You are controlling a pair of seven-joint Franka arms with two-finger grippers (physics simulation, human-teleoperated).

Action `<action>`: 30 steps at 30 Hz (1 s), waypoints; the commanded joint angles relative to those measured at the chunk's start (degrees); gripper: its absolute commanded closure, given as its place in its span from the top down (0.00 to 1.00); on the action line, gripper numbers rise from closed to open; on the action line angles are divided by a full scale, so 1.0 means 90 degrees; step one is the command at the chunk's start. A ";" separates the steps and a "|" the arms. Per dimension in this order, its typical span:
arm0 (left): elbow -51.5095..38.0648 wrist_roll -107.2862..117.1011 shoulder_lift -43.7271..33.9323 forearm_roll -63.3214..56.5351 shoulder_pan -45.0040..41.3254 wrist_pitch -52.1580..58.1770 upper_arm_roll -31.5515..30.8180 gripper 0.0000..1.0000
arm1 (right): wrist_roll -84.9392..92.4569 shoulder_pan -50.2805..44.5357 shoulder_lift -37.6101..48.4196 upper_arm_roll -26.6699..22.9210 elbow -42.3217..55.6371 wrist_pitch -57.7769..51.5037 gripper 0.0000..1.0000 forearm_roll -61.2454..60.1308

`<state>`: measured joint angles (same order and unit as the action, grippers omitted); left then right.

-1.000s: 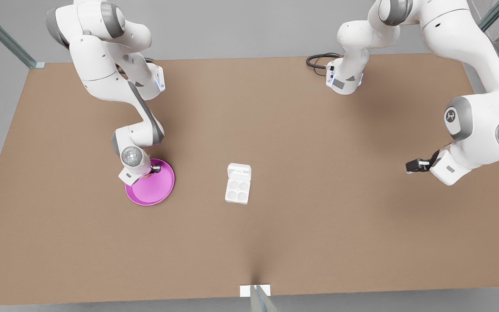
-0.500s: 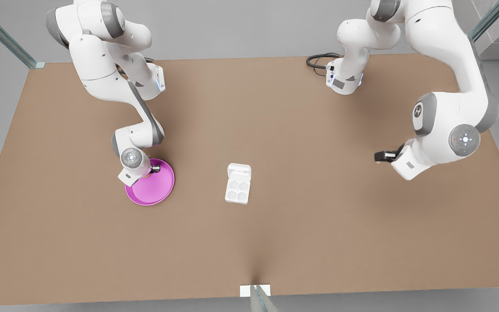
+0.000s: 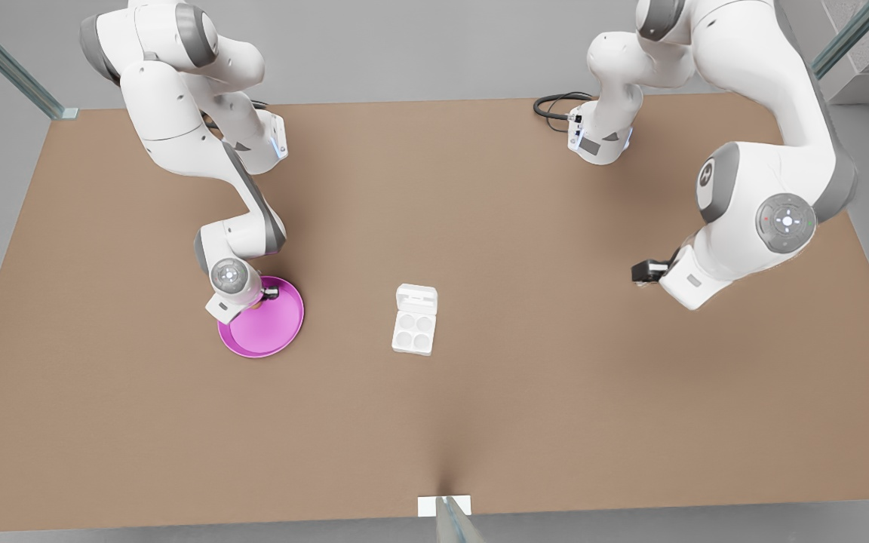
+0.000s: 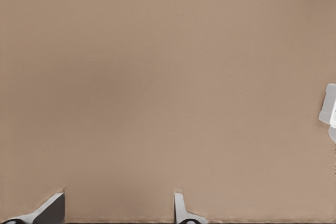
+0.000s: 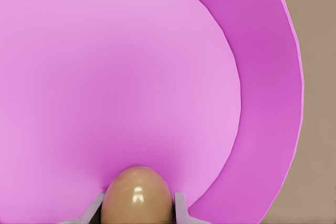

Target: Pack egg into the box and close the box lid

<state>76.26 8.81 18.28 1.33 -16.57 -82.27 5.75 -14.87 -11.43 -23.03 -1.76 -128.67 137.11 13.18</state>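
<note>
**Item record: egg gripped over plate; carton open at centre**

- Right gripper [image 3: 259, 300]: seen at the left of the front view, lowered over the far rim of the pink plate [image 3: 272, 332]. In the right wrist view its two fingers [image 5: 181, 208] are set narrowly against both sides of the egg [image 5: 137, 195], which is held between them above the plate's pink floor [image 5: 105, 77].
- Egg: tan, glossy, oval; located at the right gripper, over the plate's far edge. Mostly hidden by the wrist in the front view.
- Box [image 3: 413, 332]: white four-cup carton, placed near the middle of the brown table [image 3: 555, 392], well apart from the plate, to its right in the front view. All four cups are seen vacant.
- Box lid [image 3: 417, 299]: standing open and tilted up on the far side of the cups, recess facing the cups.
- Left gripper [image 3: 640, 271]: seen at the right of the front view, raised above bare table, well apart from the box. Its fingers [image 4: 181, 211] are spread wide and hold nothing. A white edge of the box [image 4: 329, 107] is caught at the margin of the left wrist view.
</note>
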 commanded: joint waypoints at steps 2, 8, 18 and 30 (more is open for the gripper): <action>0.0120 0.0506 0.0098 0.0037 -0.0014 0.0020 0.0016 1.00 | 0.0002 0.0000 -0.0010 0.0000 0.0000 0.0000 0.57 0.0000; 0.0121 0.0867 0.0313 0.0849 0.0719 -0.0029 0.0026 1.00 | -0.0008 0.0000 -0.0029 0.0000 0.0010 0.0000 0.57 0.0000; 0.0531 0.2820 0.0733 0.0643 0.0680 0.0176 0.0035 1.00 | -0.0008 -0.0010 -0.0019 0.0000 0.0098 -0.0156 0.55 0.0000; 0.0531 0.2928 0.0733 0.0565 0.0796 0.0186 0.0035 1.00 | 0.0421 0.0000 -0.0019 0.0000 0.0723 -0.0693 0.56 0.0000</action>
<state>80.96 35.16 24.87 6.51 -9.23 -80.60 6.07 -9.77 -11.42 -23.18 -1.74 -121.50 131.07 11.75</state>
